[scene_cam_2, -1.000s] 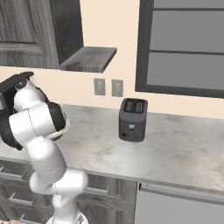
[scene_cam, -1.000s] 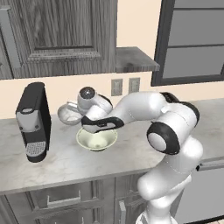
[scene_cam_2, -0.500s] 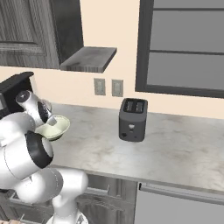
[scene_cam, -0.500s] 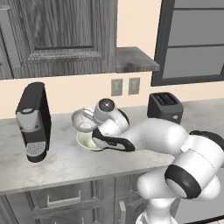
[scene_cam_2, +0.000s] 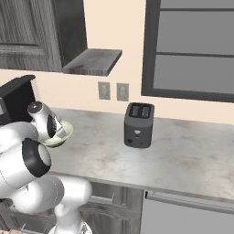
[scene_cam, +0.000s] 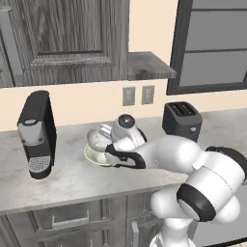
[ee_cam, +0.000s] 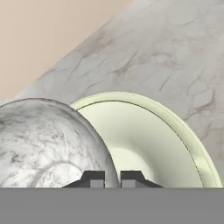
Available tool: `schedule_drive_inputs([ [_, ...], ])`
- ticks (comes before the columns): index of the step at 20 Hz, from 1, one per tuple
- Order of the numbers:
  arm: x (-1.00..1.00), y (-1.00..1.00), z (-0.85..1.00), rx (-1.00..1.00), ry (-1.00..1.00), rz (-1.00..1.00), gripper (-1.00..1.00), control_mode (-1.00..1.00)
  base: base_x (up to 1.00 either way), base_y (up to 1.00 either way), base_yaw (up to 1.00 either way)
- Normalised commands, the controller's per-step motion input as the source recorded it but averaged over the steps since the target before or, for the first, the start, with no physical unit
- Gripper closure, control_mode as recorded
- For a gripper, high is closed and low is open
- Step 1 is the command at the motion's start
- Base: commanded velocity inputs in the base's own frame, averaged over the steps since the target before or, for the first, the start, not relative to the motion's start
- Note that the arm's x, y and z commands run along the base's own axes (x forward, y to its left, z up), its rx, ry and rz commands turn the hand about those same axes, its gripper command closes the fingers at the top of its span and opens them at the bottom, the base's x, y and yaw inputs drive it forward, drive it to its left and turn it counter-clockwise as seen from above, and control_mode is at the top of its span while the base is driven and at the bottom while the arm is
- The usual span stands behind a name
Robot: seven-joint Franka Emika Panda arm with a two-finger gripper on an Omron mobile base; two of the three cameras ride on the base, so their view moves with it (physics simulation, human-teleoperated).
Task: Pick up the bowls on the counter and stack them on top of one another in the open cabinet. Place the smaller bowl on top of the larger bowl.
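End effector (ee_cam: 112, 176): clenched on the rim of the smaller bowl (ee_cam: 48, 144), its two dark tips nearly together either side of the rim's edge in the hand view.
Smaller bowl: grey-white marbled, tilted, beside the wrist over the larger bowl (scene_cam: 99, 155).
Larger bowl: pale cream-green, on the counter (scene_cam: 67, 178).
Counter: also carries a black coffee machine (scene_cam: 36, 132) and a dark toaster (scene_cam: 182, 120).
Open cabinet (scene_cam: 149, 65): on the wall, above the outlets.

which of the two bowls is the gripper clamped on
The smaller bowl, grey-white and marbled: the gripper is shut on its rim. The larger bowl, wide and cream-green, lies behind it, ungripped.
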Motion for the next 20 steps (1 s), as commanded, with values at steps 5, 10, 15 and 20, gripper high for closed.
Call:
schedule_drive_inputs([
  [5,0.01,0.0,-0.45,0.0,0.15,0.0,1.0,-1.0,0.0,0.0,0.0],
  [10,0.07,0.0,-0.29,0.0,0.1,0.0,1.0,-1.0,0.0,0.0,0.0],
  [15,0.05,0.0,-0.18,0.0,0.01,0.0,1.0,-1.0,0.0,0.0,0.0],
  [20,0.02,0.0,-0.16,-0.03,0.0,0.0,1.0,-1.0,0.0,0.0,0.0],
])
